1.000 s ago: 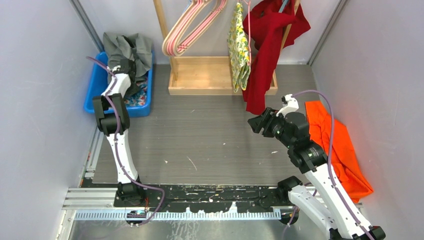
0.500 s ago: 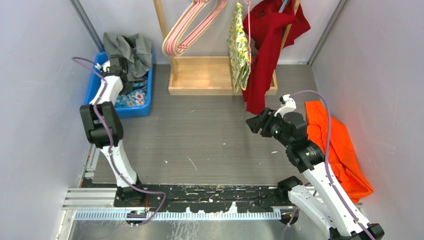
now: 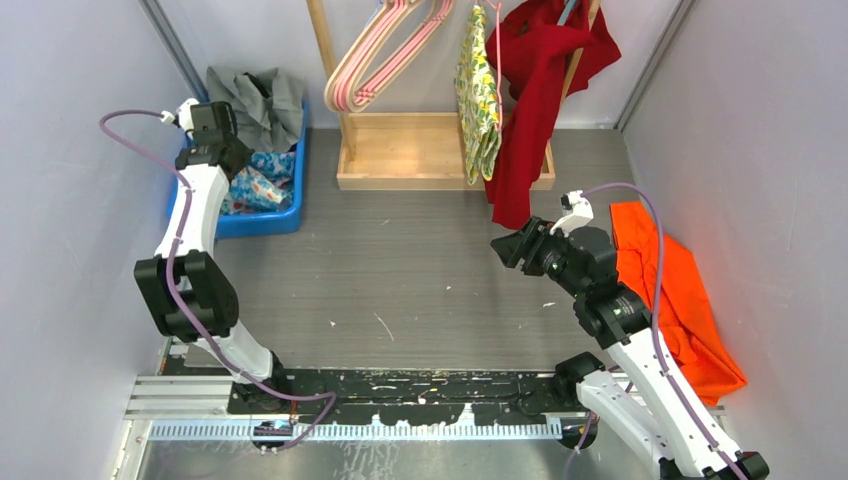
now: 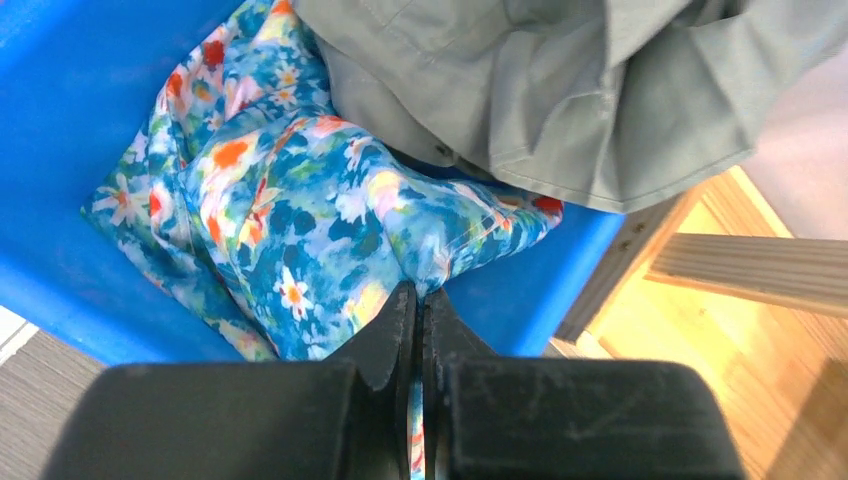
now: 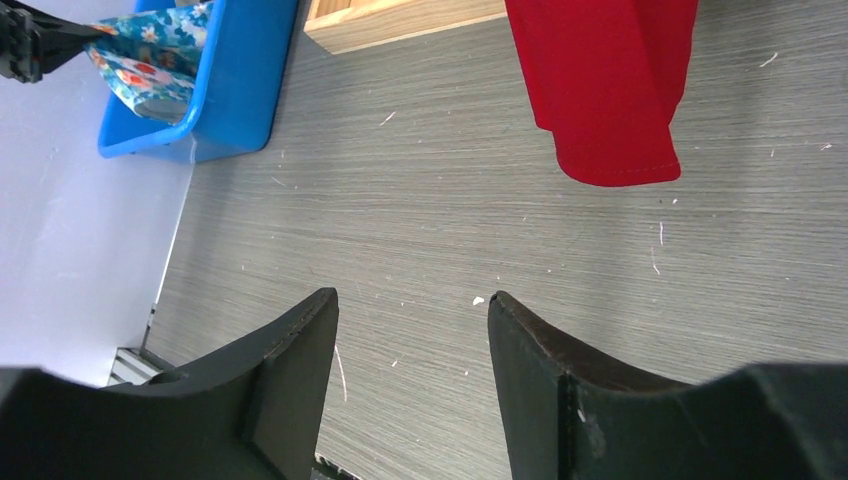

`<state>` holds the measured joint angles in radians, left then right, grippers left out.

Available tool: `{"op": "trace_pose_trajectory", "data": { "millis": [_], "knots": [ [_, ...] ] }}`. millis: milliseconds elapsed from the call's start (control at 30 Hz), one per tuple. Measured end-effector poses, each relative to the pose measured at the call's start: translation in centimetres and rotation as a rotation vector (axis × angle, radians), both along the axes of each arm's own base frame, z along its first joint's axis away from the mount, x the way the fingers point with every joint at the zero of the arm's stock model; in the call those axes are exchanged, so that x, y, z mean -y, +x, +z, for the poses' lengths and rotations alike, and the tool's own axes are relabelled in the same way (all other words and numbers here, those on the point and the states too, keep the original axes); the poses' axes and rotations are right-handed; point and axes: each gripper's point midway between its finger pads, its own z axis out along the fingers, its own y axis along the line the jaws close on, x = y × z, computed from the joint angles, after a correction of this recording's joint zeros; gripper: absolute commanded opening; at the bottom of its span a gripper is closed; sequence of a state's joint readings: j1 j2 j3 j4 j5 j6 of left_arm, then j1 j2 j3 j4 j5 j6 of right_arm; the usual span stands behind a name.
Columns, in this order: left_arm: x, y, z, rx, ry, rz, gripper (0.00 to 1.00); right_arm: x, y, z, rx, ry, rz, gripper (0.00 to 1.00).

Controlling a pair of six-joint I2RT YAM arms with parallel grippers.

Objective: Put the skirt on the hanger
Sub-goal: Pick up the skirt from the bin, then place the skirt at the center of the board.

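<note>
Barely begun: our left claw (image 4: 420,305) is clamped on a fold of the floral skirt (image 4: 300,210), which sits in the blue bin (image 4: 60,120) beside a grey garment (image 4: 560,90). Our right claw (image 5: 410,340) hangs open above the surface (image 5: 450,200). Lifting the skirt out and fitting it on a pink hanger (image 3: 375,60) remain.

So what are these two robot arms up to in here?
They are meant to hang a skirt. The left gripper is shut on a fold of the floral skirt, which sits in the blue bin, partly under a grey garment. The right gripper hangs open and empty over the table, near a red garment hanging from the wooden rack. The pink hangers there are bare, so the skirt is not yet on one.
</note>
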<state>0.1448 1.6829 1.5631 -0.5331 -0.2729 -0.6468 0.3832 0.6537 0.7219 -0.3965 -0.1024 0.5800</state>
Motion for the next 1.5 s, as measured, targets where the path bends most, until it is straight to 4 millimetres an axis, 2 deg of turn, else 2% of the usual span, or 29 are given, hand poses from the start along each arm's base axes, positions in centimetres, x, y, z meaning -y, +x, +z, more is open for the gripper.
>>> {"op": "trace_pose_trajectory", "data": {
  "millis": [167,267,467,533,633,733,833,1033,1167,1267,1367,1500],
  "knots": [
    [0.9,-0.5,3.4,0.066,-0.016,-0.036,0.0,-0.1,-0.1,0.1,-0.002,0.007,0.004,0.62],
    [1.8,-0.8,6.7,0.126,-0.034,-0.078,0.0,-0.1,-0.2,0.2,0.0,0.012,0.005,0.62],
    [4.8,-2.3,17.1,0.308,-0.076,-0.223,0.0,0.1,-0.7,0.7,0.015,0.019,0.004,0.62],
    [6.4,-3.7,21.0,0.386,-0.095,-0.292,0.01,0.2,-1.0,1.0,0.018,0.02,0.004,0.62],
    [8.7,-6.2,25.5,0.486,-0.136,-0.391,0.01,0.5,-1.5,1.6,0.026,0.022,0.002,0.62],
    [11.3,-8.9,29.0,0.563,-0.187,-0.502,0.03,1.0,-2.5,2.8,0.05,0.029,-0.004,0.63],
    [13.8,-11.7,31.6,0.621,-0.251,-0.618,0.03,1.7,-3.5,4.2,0.081,0.033,-0.018,0.63],
    [17.4,-16.1,34.1,0.664,-0.376,-0.781,0.05,3.1,-5.5,7.3,0.144,0.044,-0.042,0.63],
    [19.3,-19.3,35.6,0.701,-0.461,-0.868,0.06,3.9,-6.9,8.0,0.155,0.044,-0.058,0.63],
    [20.3,-21.7,35.7,0.714,-0.5,-0.914,0.06,4.5,-7.9,8.4,0.161,0.044,-0.068,0.63],
    [21.1,-23.7,34.0,0.701,-0.539,-0.945,0.06,4.9,-8.5,8.4,0.159,0.043,-0.073,0.63],
    [22.4,-25.1,27.9,0.609,-0.618,-0.967,0.07,4.9,-8.8,7.9,0.143,0.04,-0.072,0.63]
  ]
}}
